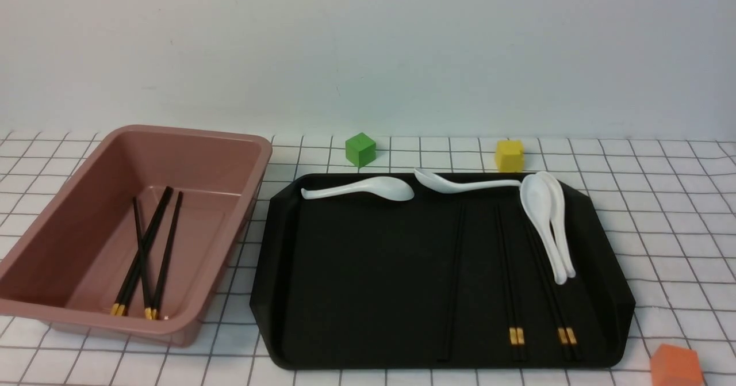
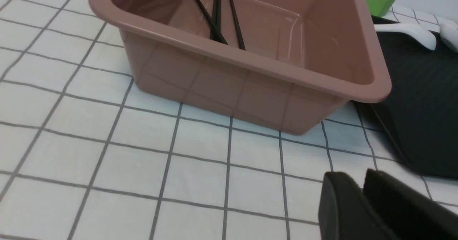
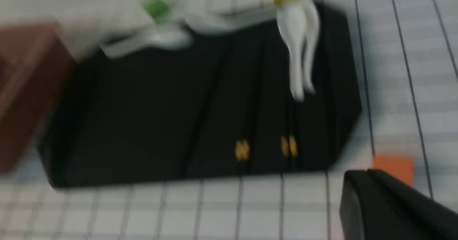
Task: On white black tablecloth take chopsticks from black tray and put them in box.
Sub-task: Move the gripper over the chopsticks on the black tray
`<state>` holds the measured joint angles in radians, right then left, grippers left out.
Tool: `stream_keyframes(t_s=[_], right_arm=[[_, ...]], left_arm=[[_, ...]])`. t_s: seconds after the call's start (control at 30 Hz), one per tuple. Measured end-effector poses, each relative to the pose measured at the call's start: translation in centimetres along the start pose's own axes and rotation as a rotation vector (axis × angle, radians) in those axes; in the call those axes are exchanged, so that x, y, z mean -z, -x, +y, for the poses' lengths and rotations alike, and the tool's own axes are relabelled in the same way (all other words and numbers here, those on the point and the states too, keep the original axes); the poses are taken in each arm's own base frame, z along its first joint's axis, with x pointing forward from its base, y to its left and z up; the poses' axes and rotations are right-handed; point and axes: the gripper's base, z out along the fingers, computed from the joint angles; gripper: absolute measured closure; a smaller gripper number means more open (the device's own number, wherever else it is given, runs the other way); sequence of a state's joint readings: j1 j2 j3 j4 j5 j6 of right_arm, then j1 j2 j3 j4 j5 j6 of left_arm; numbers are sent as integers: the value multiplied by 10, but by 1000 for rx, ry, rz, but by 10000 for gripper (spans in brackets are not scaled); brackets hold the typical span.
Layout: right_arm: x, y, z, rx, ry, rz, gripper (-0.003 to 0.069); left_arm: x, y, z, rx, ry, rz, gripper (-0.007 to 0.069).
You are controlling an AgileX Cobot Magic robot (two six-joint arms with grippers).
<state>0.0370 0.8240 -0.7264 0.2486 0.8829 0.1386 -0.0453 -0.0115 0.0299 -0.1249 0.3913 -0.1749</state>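
Observation:
The all-black chopsticks lie side by side on the black tray, right of its middle, pointing away from me; they show blurred in the right wrist view. The pink box stands left of the tray on the gridded tablecloth and holds gold-banded chopsticks. My left gripper is part open and empty over the cloth in front of the box. My right gripper is shut and empty over the cloth near the tray's front right corner. Neither gripper shows in the front view.
Two gold-banded chopstick pairs lie right of the all-black pair. Several white spoons lie along the tray's far and right sides. A green cube and yellow cube sit behind the tray, an orange cube at front right.

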Motion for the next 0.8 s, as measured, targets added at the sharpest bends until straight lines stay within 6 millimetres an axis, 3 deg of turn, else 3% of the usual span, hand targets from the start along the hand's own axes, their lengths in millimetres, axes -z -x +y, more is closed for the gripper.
stream_keyframes(t_s=[0.17,0.2,0.3,0.53,0.67,0.8], right_arm=[[-57,4,1,-21,-21,324,656],[-79,1,12,3,23,400,654],[-108,-3,35,38,71,465,652],[-162,1,93,110,-21,484,617],[-191,11,132,134,-109,403,531],[-210,23,147,98,-148,343,444]], left_arm=[[0,0,0,0,0,0,512],[0,0,0,0,0,0,512],[0,0,0,0,0,0,512],[0,0,0,0,0,0,507],[0,0,0,0,0,0,500],[0,0,0,0,0,0,496]])
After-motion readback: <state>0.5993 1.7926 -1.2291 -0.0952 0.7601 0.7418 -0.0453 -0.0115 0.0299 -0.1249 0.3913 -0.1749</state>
